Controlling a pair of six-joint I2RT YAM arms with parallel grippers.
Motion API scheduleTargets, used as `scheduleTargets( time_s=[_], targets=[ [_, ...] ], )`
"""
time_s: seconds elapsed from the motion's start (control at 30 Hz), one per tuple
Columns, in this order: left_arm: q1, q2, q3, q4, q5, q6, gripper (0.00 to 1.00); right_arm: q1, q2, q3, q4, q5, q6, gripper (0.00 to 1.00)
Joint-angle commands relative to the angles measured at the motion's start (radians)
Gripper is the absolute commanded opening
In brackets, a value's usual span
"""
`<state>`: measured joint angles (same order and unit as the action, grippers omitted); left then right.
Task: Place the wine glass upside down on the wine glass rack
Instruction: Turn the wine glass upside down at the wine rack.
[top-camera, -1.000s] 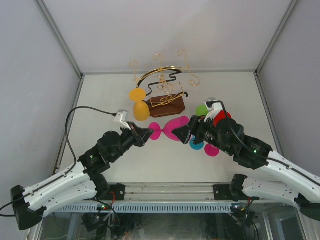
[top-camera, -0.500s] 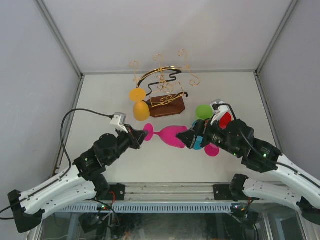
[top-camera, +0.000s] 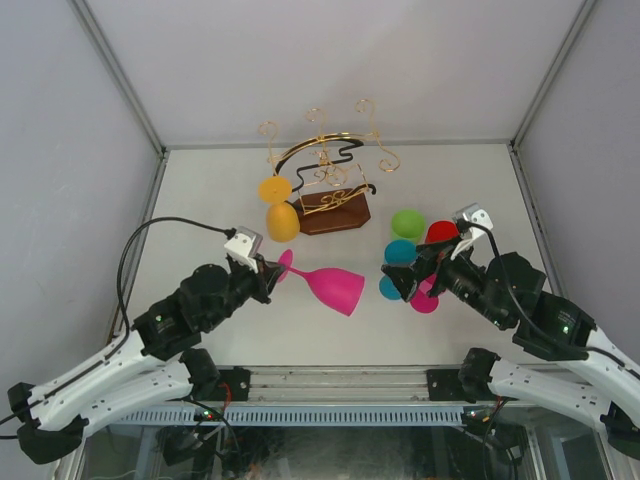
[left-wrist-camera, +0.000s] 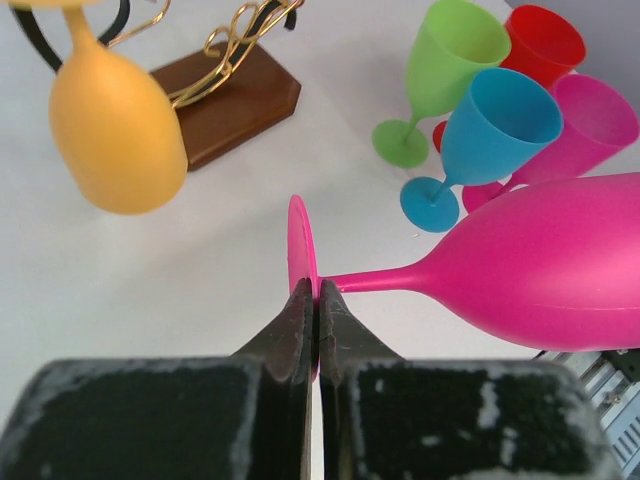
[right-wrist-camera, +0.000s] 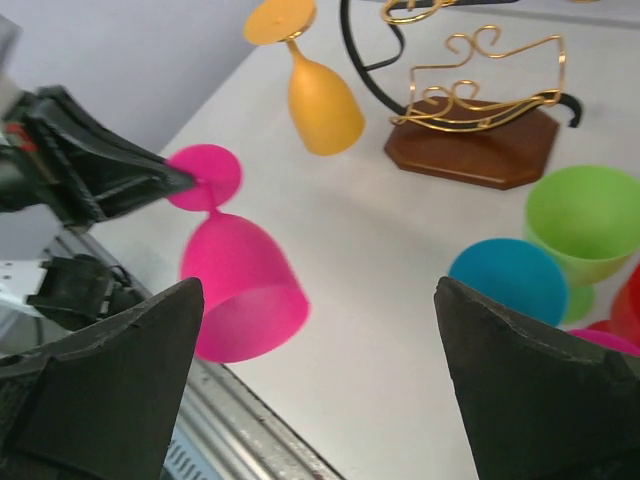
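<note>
Status, big to small. On the table, the wine glass rack stands far centre, upright on its brown base, gold scroll arms on top. The pink wine glass is off the rack at near centre. It lies roughly horizontal, foot to the left, bowl to the right and nearer. The left gripper is pinched fully down on the thin foot disc, edge-on, and nothing else grips the glass (can't tell if the bowl touches the table). The right gripper is spread wide with nothing in it, just right of the bowl.

Step, my read: carry phase, glass gripped but not yet hung. Next move needs:
- lift and swing far toward the rack
- roll the wrist so the bowl points down
- slide the stem into a free scroll arm so the foot seats on the wire

A pinch on a thin disc is weak against the bowl's weight, so rotate slowly.

Around: 4 spare glasses are clustered on the right by the right gripper: green glass, blue glass, red glass, second pink glass. They're clear of the left arm's path, I'd judge.

1 orange glass hangs bowl-down on the rack's left side. That slot is used, and the glass sits between the left arm and the rack. Aim for a centre or right scroll. Keep the bowl off the black curved band too.
</note>
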<state>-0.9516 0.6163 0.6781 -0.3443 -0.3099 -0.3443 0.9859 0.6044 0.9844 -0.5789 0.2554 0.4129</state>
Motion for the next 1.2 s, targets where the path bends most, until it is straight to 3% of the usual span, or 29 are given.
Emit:
scheduleTargets(
  time_s=[0.0,0.1,0.3,0.77,0.9,1.03,1.17],
  targets=[
    [-0.032,-0.002,0.095,-0.011,0.022,0.158,0.0,-0.005,-0.005,0.003,-0.006,0.099,-0.145,0.98],
    [-0.038,0.027,0.138,-0.044,0.041,0.201,0.0,-0.006,-0.001,0.003,0.007,0.202,-0.166,1.0],
    [-0.041,0.037,0.148,-0.037,0.048,0.248,0.0,-0.009,-0.021,-0.027,0.078,0.214,-0.24,1.0],
    [-0.041,-0.062,0.11,-0.048,0.231,0.515,0.0,0.003,-0.069,-0.068,0.185,-0.221,-0.452,0.93],
    [-0.041,-0.072,0.117,-0.064,0.35,0.603,0.0,0.089,-0.03,-0.074,0.224,-0.262,-0.542,0.91],
    [-0.041,-0.066,0.119,-0.075,0.418,0.643,0.0,0.239,0.012,-0.076,0.242,-0.171,-0.684,0.94],
    [-0.049,-0.058,0.125,-0.092,0.481,0.674,0.0,0.29,0.056,-0.075,0.24,-0.172,-0.794,0.93]
  ],
)
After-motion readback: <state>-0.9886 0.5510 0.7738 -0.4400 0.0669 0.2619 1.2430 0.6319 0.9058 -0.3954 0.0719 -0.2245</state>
